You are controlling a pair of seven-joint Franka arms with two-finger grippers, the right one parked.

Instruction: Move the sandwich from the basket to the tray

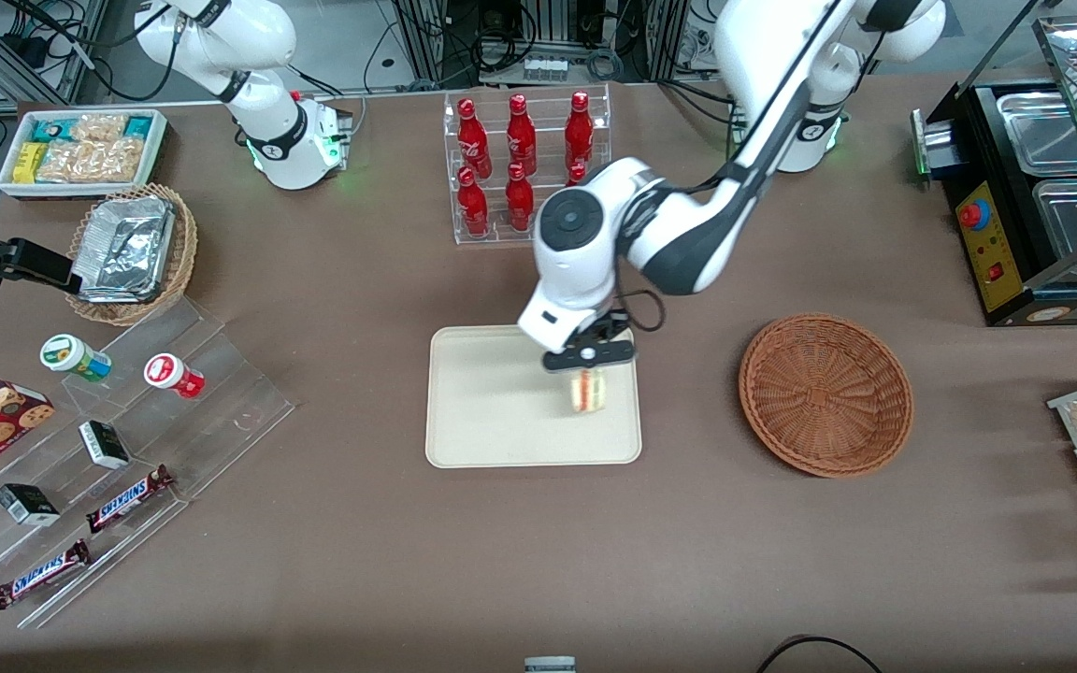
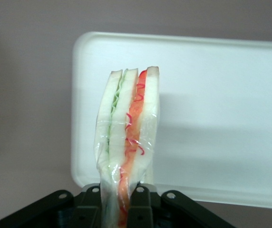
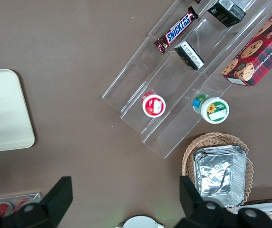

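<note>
Room-wise it's pretty open around the tray point(image 1: 501, 411): bare tabletop on every side, and most of the tray surface is free, esp the half toward the parked arm's end. The gripper point(image 1: 589, 371) hangs over the tray's edge nearest the working arm, clamped on the sandwich point(image 1: 587, 390), which hangs well above the tray. The basket point(image 1: 825, 393) sits toward the working arm's end w/ a clear strip of table between it and the tray. Bottle rack point(image 1: 524, 164) stands farther from the front cam than the tray, a tall obstacle. The clear stepped shelf point(image 1: 155, 411) w/ snacks lies toward the parked arm's end, well apart from the tray.
</note>
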